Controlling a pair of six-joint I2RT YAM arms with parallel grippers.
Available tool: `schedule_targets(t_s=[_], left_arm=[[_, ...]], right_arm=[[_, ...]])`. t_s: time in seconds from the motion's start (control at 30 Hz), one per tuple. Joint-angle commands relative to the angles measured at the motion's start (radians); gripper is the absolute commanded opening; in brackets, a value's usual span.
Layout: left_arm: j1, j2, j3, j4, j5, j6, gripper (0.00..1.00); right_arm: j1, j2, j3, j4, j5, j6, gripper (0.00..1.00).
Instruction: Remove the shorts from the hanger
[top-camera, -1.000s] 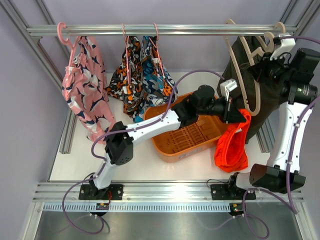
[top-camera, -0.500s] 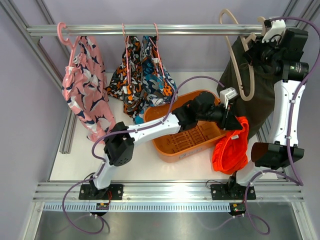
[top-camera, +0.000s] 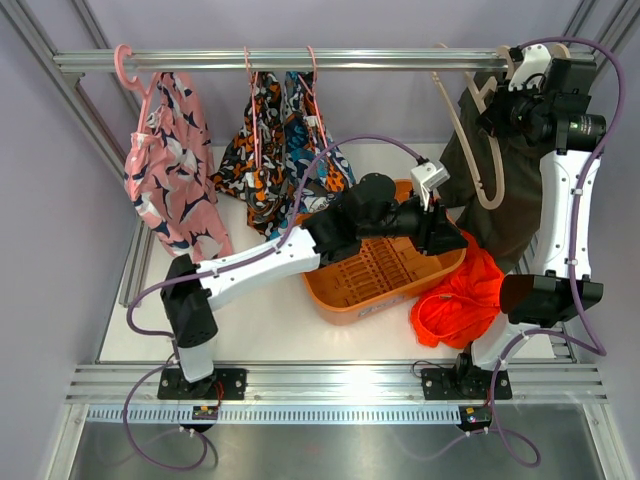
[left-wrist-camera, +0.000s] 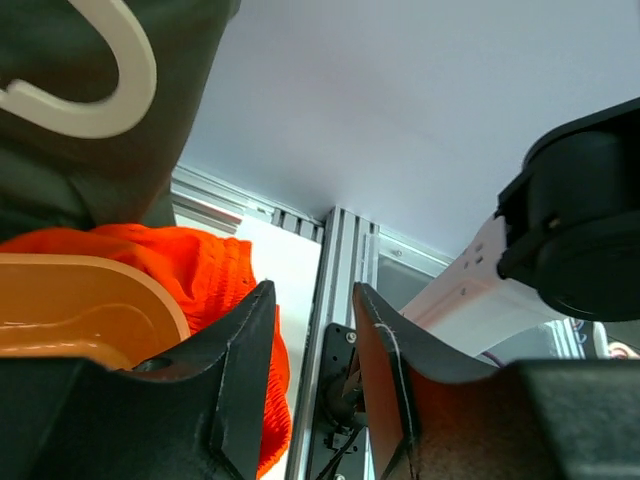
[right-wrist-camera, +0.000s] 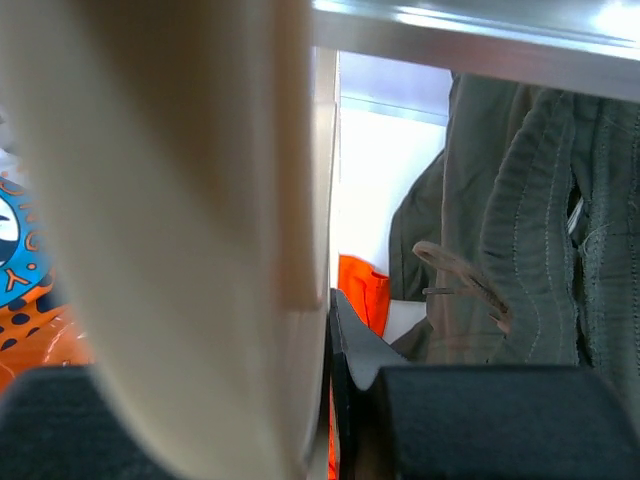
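The bright orange-red shorts (top-camera: 455, 300) lie in a heap on the table, against the right end of the orange basket (top-camera: 370, 280). My left gripper (top-camera: 440, 235) is open and empty high above them; in the left wrist view (left-wrist-camera: 310, 295) its jaws stand apart beside the orange shorts (left-wrist-camera: 205, 270). My right gripper (top-camera: 505, 95) is shut on a cream hanger (top-camera: 478, 150) near the rail, and the hanger (right-wrist-camera: 180, 250) fills the right wrist view. Dark olive shorts (top-camera: 505, 190) hang behind it.
Pink printed shorts (top-camera: 170, 170) and blue-orange printed shorts (top-camera: 285, 150) hang from the rail (top-camera: 300, 60) at left and middle. Frame rails run along the table's sides and front. The basket stands mid-table under my left arm.
My left gripper let go of the orange shorts, which dropped onto the table, and drew back to the left. My right gripper shifted the cream hanger sideways near the rail.
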Motion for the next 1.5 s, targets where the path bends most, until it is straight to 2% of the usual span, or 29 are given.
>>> schedule_targets(t_s=[0.0,0.23,0.77,1.13,1.27,1.4,1.43,1.47], left_arm=[[0.000,-0.066,-0.033,0.013,-0.051,0.056,0.41],[0.000,-0.131,-0.129,0.047,-0.077,0.038,0.47],[0.000,-0.300,-0.286,0.031,-0.182,0.079,0.63],[0.000,-0.390,-0.344,0.018,-0.234,0.113,0.73],[0.000,-0.419,-0.352,-0.002,-0.252,0.130,0.75],[-0.002,-0.461,-0.379,-0.016,-0.287,0.145,0.78],[-0.002,-0.471,-0.389,-0.016,-0.294,0.148,0.78],[0.000,-0.480,-0.396,-0.015,-0.301,0.151,0.78]], right_arm=[[0.010,0.007,0.039,-0.004,0.029,-0.018,0.00],[0.030,0.062,0.122,-0.038,0.064,-0.030,0.00],[0.047,0.111,0.148,-0.024,0.118,-0.050,0.02],[0.048,0.119,0.131,-0.021,0.126,-0.065,0.15],[0.048,0.097,0.116,-0.018,0.110,-0.073,0.29],[0.048,0.042,0.073,-0.011,0.092,-0.077,0.58],[0.048,0.012,0.062,-0.005,0.080,-0.078,0.67],[0.048,-0.004,0.051,0.000,0.075,-0.076,0.71]])
